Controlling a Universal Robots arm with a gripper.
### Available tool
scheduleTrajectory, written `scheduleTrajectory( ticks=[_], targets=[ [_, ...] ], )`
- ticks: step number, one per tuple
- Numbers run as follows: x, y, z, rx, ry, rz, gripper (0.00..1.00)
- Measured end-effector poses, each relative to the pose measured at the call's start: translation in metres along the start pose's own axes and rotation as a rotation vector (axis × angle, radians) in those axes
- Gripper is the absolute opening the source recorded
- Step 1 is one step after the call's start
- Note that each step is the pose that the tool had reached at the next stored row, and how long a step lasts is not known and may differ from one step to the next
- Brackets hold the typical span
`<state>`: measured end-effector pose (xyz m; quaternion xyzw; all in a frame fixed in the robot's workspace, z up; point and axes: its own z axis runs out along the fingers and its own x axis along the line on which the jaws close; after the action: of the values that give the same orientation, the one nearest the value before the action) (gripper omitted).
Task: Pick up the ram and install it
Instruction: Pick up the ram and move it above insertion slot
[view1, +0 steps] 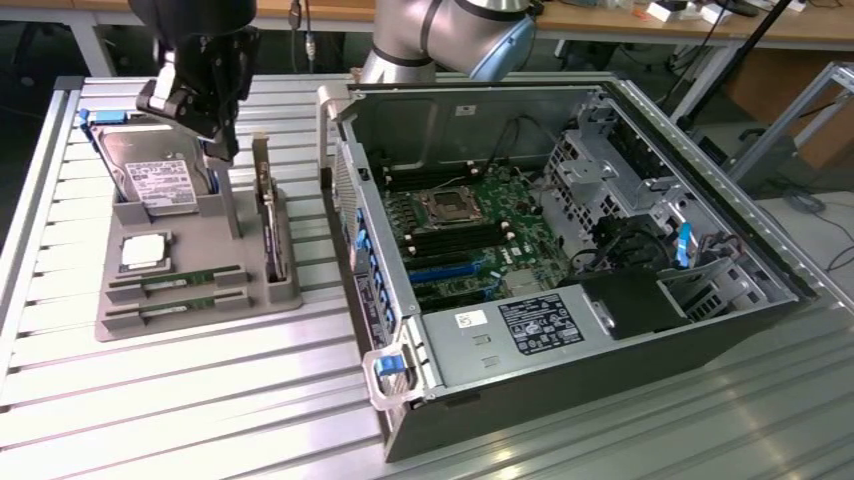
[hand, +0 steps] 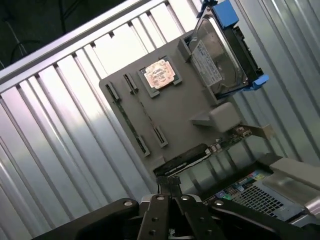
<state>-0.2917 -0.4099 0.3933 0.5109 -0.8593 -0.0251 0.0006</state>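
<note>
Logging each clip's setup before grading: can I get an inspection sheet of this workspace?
Surface: slatted metal table with a grey fixture tray on it.
Job's things: two ram sticks lying in tray slots; open computer case with its motherboard exposed.
Clutter: hard drive, CPU chip and expansion card, all in the tray.
Grippers: tool hovers above the tray, by the hard drive.
Cables: black and blue wiring inside the case.
Surroundings: workbenches behind.

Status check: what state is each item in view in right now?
end effector: hovering over the holder
ram sticks: two, lying in holder slots, not picked up
CPU: flat in its holder pocket
hard drive: propped tilted in holder
expansion card: standing on edge in holder
computer case: side open, motherboard exposed
</note>
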Motion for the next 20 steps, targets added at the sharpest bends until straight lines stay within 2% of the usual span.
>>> scheduleTrajectory(
  ticks=[4, 6, 8, 18, 20],
  targets=[
    [0.0, 0.0, 0.0, -0.0033, 0.0059, -0.134, 0.1],
    [0.0, 0.0, 0.0, -0.0059, 0.0106, -0.239, 0.1],
    [0.0, 0.0, 0.0, -0.0072, 0.0128, -0.291, 0.1],
    [0.0, 0.0, 0.0, -0.0073, 0.0131, -0.298, 0.11],
    [0.0, 0.0, 0.0, -0.0073, 0.013, -0.298, 0.23]
  ],
)
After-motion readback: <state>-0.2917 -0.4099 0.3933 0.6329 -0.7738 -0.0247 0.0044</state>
